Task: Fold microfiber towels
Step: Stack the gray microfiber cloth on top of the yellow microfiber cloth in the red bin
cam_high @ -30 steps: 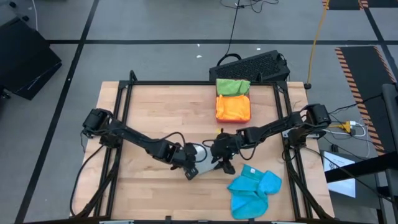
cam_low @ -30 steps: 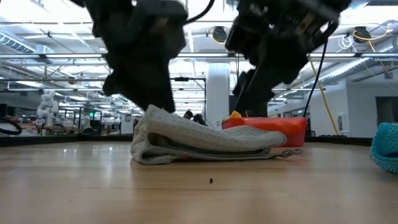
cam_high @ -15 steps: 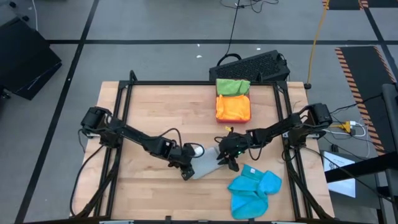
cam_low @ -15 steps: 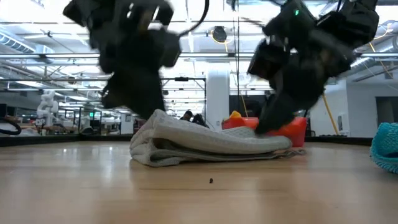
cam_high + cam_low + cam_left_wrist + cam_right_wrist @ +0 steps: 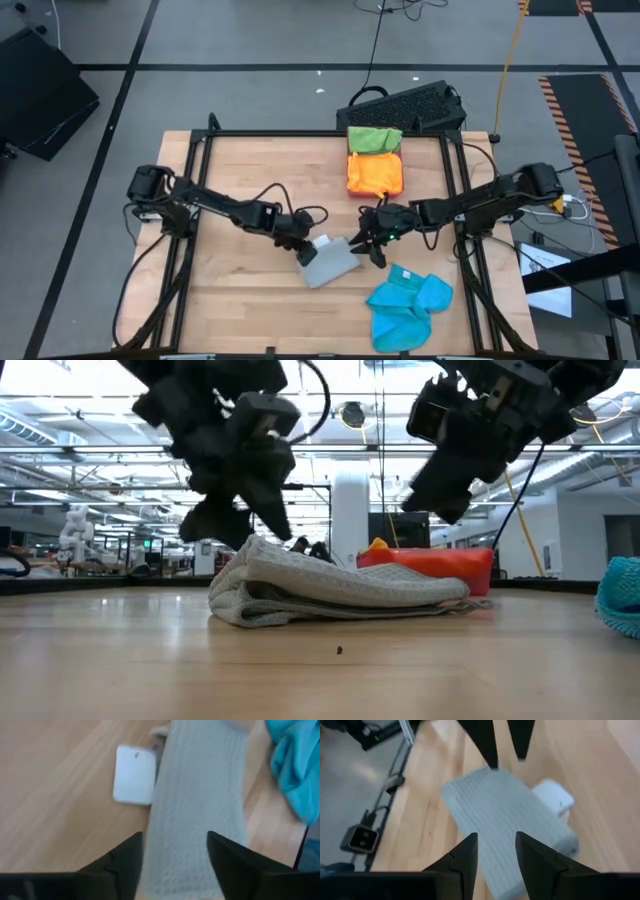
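A grey microfiber towel [image 5: 330, 263] lies folded flat in several layers on the wooden table [image 5: 240, 170], also seen as the towel [image 5: 330, 588] in the low view. My left gripper [image 5: 303, 243] hovers open over its left end, fingers apart in the left wrist view [image 5: 175, 865]. Just off the towel's right end, my right gripper [image 5: 366, 243] is lifted clear of it and open [image 5: 495, 865]. Folded orange [image 5: 375, 173] and green [image 5: 374, 139] towels lie at the far side. Crumpled blue towels [image 5: 408, 305] lie near right.
A small white flat piece [image 5: 134, 781] lies by the grey towel's far edge. The pink-red tray [image 5: 440, 565] stands behind the towel. A black case [image 5: 405, 105] sits beyond the far edge. Bare wood stretches left of the towel.
Both grippers have come off the grey towel. The left one has drawn toward the far edge and opened. The right one has lifted off the right end and drawn toward the table's far edge. The towel stays folded where it was.
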